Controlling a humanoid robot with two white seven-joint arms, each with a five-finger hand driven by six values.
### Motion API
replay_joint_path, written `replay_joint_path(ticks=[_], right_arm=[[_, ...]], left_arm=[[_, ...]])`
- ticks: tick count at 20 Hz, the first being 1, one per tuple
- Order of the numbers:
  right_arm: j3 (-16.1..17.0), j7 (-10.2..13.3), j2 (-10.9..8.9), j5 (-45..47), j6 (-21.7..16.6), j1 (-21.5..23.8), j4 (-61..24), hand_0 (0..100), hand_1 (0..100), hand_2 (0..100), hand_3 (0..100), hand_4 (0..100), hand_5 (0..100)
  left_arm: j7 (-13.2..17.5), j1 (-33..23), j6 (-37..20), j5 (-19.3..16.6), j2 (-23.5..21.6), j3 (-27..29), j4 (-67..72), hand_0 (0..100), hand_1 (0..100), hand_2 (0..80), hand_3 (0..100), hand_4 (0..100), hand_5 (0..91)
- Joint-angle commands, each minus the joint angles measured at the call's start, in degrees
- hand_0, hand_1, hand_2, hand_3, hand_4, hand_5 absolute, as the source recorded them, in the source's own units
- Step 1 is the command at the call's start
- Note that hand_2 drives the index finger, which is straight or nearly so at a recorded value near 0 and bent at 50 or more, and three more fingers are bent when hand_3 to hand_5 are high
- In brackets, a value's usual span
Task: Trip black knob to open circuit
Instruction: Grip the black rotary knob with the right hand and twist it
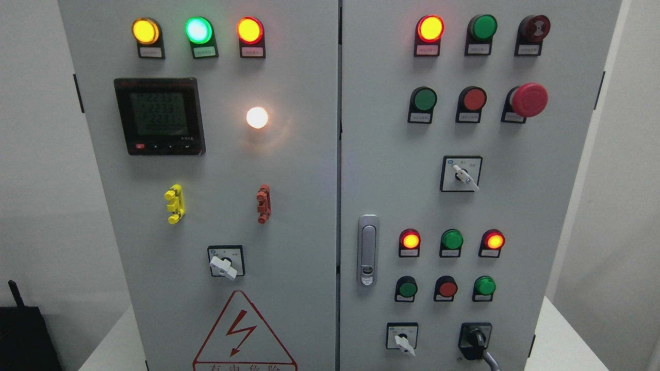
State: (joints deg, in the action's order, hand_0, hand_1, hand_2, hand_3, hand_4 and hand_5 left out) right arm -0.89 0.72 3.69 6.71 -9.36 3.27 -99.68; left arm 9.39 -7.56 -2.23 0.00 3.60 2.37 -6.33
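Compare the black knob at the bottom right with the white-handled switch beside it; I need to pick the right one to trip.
The black knob has a dark handle; the white switch has a pale one. The knob's plate is all black; the switch's is white with a black frame. A grey cable hangs below the knob, none below the switch. Both sit on the right door's bottom row.

The print on the small label plates [150, 52] under the lamps and buttons is too small to read. The meter display [159, 114] shows blurred digits. The warning triangle [242, 332] is cut off by the bottom edge, as is the cable [492, 359] below the black knob [477, 337]. A dark object [26, 335] at lower left is cropped and cannot be identified.
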Motion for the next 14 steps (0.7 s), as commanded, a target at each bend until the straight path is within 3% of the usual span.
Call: replay_joint_path(ticks=[1, 14], right_arm=[[-1.83, -0.28, 0.09, -0.03, 0.05, -0.02, 0.01, 0, 0, 0, 100, 100, 100], [-1.83, -0.19, 0.09, -0.03, -0.04, -0.37, -0.08, 0, 0, 0, 100, 100, 100]], left_arm=[[0.01, 0.0, -0.06, -1.32, 0.0, 0.0, 0.0, 12, 39, 0.0, 0, 0, 0.0], [0.01, 0.0, 0.03, -1.32, 0.0, 0.0, 0.0, 12, 39, 0.0, 0, 0, 0.0]])
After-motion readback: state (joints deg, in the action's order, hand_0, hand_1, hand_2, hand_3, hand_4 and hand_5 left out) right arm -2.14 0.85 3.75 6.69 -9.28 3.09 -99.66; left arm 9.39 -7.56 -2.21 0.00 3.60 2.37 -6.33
